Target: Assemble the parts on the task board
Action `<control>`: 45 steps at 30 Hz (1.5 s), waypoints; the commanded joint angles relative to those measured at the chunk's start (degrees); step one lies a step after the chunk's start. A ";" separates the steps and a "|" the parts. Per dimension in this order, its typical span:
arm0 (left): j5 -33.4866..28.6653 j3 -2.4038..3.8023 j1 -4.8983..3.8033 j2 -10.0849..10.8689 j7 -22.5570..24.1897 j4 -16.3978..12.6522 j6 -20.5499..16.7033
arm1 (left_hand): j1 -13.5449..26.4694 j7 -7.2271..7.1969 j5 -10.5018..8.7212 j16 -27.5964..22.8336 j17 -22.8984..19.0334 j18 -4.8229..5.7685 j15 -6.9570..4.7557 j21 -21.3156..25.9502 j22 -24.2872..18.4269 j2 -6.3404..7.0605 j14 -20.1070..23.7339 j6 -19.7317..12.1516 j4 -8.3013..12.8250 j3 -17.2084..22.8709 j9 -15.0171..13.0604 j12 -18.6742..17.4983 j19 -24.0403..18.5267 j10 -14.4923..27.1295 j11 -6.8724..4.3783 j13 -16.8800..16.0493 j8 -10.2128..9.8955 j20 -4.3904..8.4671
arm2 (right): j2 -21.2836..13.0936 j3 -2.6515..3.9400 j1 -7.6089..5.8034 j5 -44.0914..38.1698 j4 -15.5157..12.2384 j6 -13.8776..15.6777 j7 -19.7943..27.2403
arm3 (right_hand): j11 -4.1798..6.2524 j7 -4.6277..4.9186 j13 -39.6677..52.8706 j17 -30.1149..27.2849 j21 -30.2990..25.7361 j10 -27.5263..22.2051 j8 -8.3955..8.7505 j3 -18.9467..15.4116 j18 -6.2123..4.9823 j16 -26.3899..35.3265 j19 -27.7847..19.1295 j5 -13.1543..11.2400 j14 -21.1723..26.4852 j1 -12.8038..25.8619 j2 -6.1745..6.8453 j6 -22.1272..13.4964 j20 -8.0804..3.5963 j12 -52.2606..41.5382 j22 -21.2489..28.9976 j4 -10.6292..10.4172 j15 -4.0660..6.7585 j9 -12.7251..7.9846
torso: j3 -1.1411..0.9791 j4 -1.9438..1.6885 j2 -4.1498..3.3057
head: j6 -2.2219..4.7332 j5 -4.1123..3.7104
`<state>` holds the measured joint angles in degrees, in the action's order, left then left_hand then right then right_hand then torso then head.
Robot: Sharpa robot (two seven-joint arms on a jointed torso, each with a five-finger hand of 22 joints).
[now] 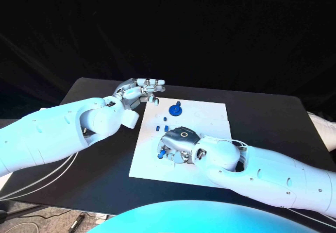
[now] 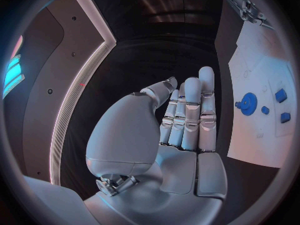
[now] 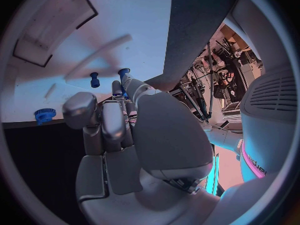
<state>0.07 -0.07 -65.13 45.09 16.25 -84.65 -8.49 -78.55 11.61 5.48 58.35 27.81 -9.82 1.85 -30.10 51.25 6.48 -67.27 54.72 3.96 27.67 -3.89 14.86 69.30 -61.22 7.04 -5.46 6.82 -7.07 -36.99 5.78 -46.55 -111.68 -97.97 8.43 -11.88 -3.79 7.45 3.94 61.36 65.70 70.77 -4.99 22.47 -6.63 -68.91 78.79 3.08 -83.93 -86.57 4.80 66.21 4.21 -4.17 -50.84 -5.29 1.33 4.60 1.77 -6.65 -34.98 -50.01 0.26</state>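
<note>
The white task board (image 1: 203, 145) lies in the middle of the black tabletop (image 1: 266, 121), its long axis running away from the robot. A blue gear (image 1: 174, 109) lies flat near the board's far end, with small blue blocks (image 1: 163, 128) between it and the near end. The right hand (image 1: 183, 145) rests low over the board's near part, its fingers (image 3: 119, 92) curled around a blue peg (image 3: 123, 74) that points away from the palm; a second blue peg (image 3: 94, 79) stands just beside it. The left hand (image 1: 140, 92) hovers at the board's far left corner, fingers (image 2: 190, 112) partly curled and together, grasping nothing.
</note>
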 commanded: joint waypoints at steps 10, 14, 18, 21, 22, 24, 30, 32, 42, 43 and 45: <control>-0.25 0.03 -0.01 -0.05 0.39 -0.17 0.83 | -0.05 0.10 0.33 -0.03 -0.05 -0.56 -0.17 0.35 -0.06 -0.46 0.19 -0.29 0.06 -0.28 -0.03 0.09 -0.44 0.29 0.01 0.01 0.30 0.10 | 1.06 -0.03 -0.01 0.64 1.28 -1.04 -0.22 | -1.59 1.18 -0.43 -3.44 -2.41 -8.06 1.46 -2.55 -1.01 2.33 -1.79 0.27 -0.91 6.09 3.66 -6.86 1.59 0.62 3.83 -1.54 -1.42 -0.85 | -0.04 -0.07 0.00 | 0.01 -0.30; -0.25 0.03 -0.01 -0.04 0.38 -0.18 0.84 | -0.05 0.10 0.33 -0.03 -0.05 -0.56 -0.17 0.35 -0.06 -0.46 0.19 -0.29 0.06 -0.28 -0.03 0.09 -0.44 0.29 0.01 0.01 0.30 0.10 | 1.24 -0.08 0.00 1.39 1.47 -0.14 0.25 | -1.74 1.21 -0.41 -3.76 -2.71 -9.83 1.44 -3.70 -1.08 2.51 -1.90 0.28 -0.89 6.44 3.65 -7.74 1.73 0.60 4.23 -1.24 -1.53 -0.81 | -0.02 0.00 0.00 | 0.01 -0.22; -0.25 0.03 -0.01 0.00 0.33 -0.22 0.88 | -0.05 0.10 0.33 -0.03 -0.05 -0.56 -0.17 0.35 -0.06 -0.46 0.19 -0.29 0.06 -0.28 -0.03 0.09 -0.44 0.29 0.01 0.01 0.30 0.10 | 1.15 -0.10 0.00 2.17 1.45 2.20 0.73 | -2.16 1.62 -0.39 -4.16 -3.16 -12.51 1.47 -5.13 -1.18 2.70 -2.10 0.34 -0.86 6.53 3.41 -9.04 1.98 0.58 4.86 -0.75 -1.85 -0.84 | -0.05 0.00 -0.06 | 0.01 -0.23; -0.25 0.03 -0.01 0.03 0.31 -0.20 0.88 | -0.05 0.10 0.33 -0.03 -0.05 -0.56 -0.17 0.35 -0.06 -0.46 0.19 -0.29 0.06 -0.28 -0.03 0.09 -0.44 0.29 0.01 0.01 0.30 0.10 | 0.87 -0.10 0.00 2.78 1.18 4.39 1.14 | -2.38 1.83 -0.37 -4.26 -3.36 -13.78 1.51 -6.11 -1.21 2.70 -2.19 0.41 -0.86 6.63 3.34 -10.04 2.12 0.53 5.16 -0.56 -1.97 -0.87 | -0.08 -0.02 -0.02 | 0.01 -0.26; -0.25 0.03 -0.01 0.03 0.31 -0.18 0.89 | -0.05 0.10 0.33 -0.03 -0.05 -0.56 -0.17 0.35 -0.06 -0.46 0.19 -0.29 0.06 -0.28 -0.03 0.09 -0.44 0.29 0.01 0.01 0.30 0.10 | 0.62 -0.09 0.00 3.08 0.96 5.35 1.30 | -2.40 1.83 -0.36 -4.31 -3.39 -13.93 1.50 -6.29 -1.22 2.72 -2.20 0.43 -0.85 6.63 3.31 -10.17 2.14 0.50 5.20 -0.53 -1.99 -0.87 | -0.10 0.01 0.00 | 0.01 -0.22; -0.25 0.03 -0.01 0.04 0.31 -0.16 0.91 | -0.05 0.10 0.33 -0.03 -0.05 -0.56 -0.17 0.35 -0.06 -0.46 0.19 -0.29 0.06 -0.28 -0.03 0.09 -0.44 0.29 0.01 0.01 0.30 0.10 | 0.01 -0.02 0.01 3.65 0.41 6.87 1.51 | -2.41 1.85 -0.35 -4.39 -3.37 -14.02 1.50 -6.43 -1.22 2.77 -2.18 0.48 -0.84 6.63 3.28 -10.27 2.16 0.47 5.17 -0.50 -2.00 -0.86 | -0.12 -0.01 0.01 | 0.01 -0.32; -0.21 0.02 -0.01 0.19 0.26 -0.14 0.94 | -0.07 0.11 0.33 0.00 -0.08 -0.57 -0.17 0.37 -0.08 -0.49 0.23 -0.35 0.10 -0.33 -0.03 0.21 -0.46 0.38 0.02 0.00 0.36 0.08 | -4.69 1.52 -0.09 10.18 -3.00 10.85 1.33 | -2.19 2.01 0.02 -5.04 -3.42 -11.54 1.22 -7.32 -1.25 3.18 -2.11 1.29 -0.69 6.66 2.67 -9.93 2.17 -1.09 5.32 -0.42 -1.88 -0.68 | -0.04 0.17 0.13 | 0.01 -1.12; -0.08 0.01 0.00 0.36 0.24 -0.16 0.90 | -0.08 0.12 0.33 0.03 -0.11 -0.58 -0.16 0.39 -0.09 -0.51 0.27 -0.41 0.13 -0.38 -0.04 0.33 -0.47 0.47 0.03 0.00 0.42 0.07 | -7.76 2.26 -0.47 15.54 -4.86 11.78 0.56 | -2.01 2.45 0.56 -5.14 -3.26 -7.59 0.89 -7.79 -1.22 3.20 -1.98 1.41 -0.70 7.35 2.30 -9.03 2.08 -3.08 5.12 -0.90 -1.74 -0.51 | 0.01 0.30 0.17 | 0.01 -1.74; 0.04 -0.10 0.01 0.86 0.22 -0.20 0.77 | -0.08 0.12 0.33 0.03 -0.11 -0.58 -0.16 0.39 -0.09 -0.51 0.27 -0.41 0.13 -0.38 -0.04 0.33 -0.47 0.47 0.03 0.00 0.42 0.07 | -20.91 3.25 -2.40 28.88 -11.50 13.35 -5.66 | 2.30 -0.70 10.46 4.63 4.55 7.26 -2.22 -11.68 0.60 -5.03 2.15 9.17 -2.95 10.62 3.22 -5.85 -1.11 -17.35 -5.77 -3.39 1.59 0.31 | 0.22 1.84 0.49 | 0.01 -4.02; 0.05 -0.11 0.01 0.88 0.22 -0.19 0.77 | -0.08 0.12 0.33 0.03 -0.11 -0.58 -0.16 0.39 -0.09 -0.51 0.27 -0.41 0.13 -0.38 -0.04 0.33 -0.47 0.47 0.03 0.00 0.42 0.07 | -21.75 3.26 -2.37 28.90 -11.85 13.05 -6.45 | 2.27 -0.84 12.30 5.48 5.21 7.28 -2.34 -12.19 0.77 -5.71 2.41 9.19 -3.07 10.98 3.18 -6.06 -1.24 -19.31 -6.74 -3.73 1.65 0.29 | 0.22 1.90 0.50 | 0.01 -4.14; 0.05 -0.16 0.03 0.91 0.22 -0.19 0.81 | -0.08 0.12 0.33 0.03 -0.11 -0.58 -0.16 0.39 -0.09 -0.51 0.27 -0.41 0.13 -0.38 -0.04 0.33 -0.47 0.47 0.03 0.00 0.42 0.07 | -23.15 3.28 -2.12 28.40 -12.47 12.16 -8.24 | 2.47 -1.04 25.19 7.44 6.75 5.95 -3.21 -13.66 1.10 -7.40 2.93 10.52 -3.27 11.99 2.66 -6.17 -1.54 -31.21 -8.88 -5.06 1.87 0.40 | 0.16 2.11 0.56 | 0.01 -4.34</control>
<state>0.10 -0.23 -65.09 46.00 16.20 -84.73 -8.49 -78.55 11.60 5.48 58.35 27.75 -9.81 1.86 -30.10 51.21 6.48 -67.28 54.72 4.13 27.51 -3.89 14.86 69.30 -61.22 7.04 -5.46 7.05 -7.07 -59.86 9.09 -48.89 -86.43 -109.93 20.48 -15.73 -0.95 6.47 25.91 68.24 72.01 77.06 -8.01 9.27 -6.60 -75.86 81.39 13.48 -83.95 -75.26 7.58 59.98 2.65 -32.24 -59.08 -9.92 3.01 4.95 1.95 -5.04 -34.52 -50.01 -3.71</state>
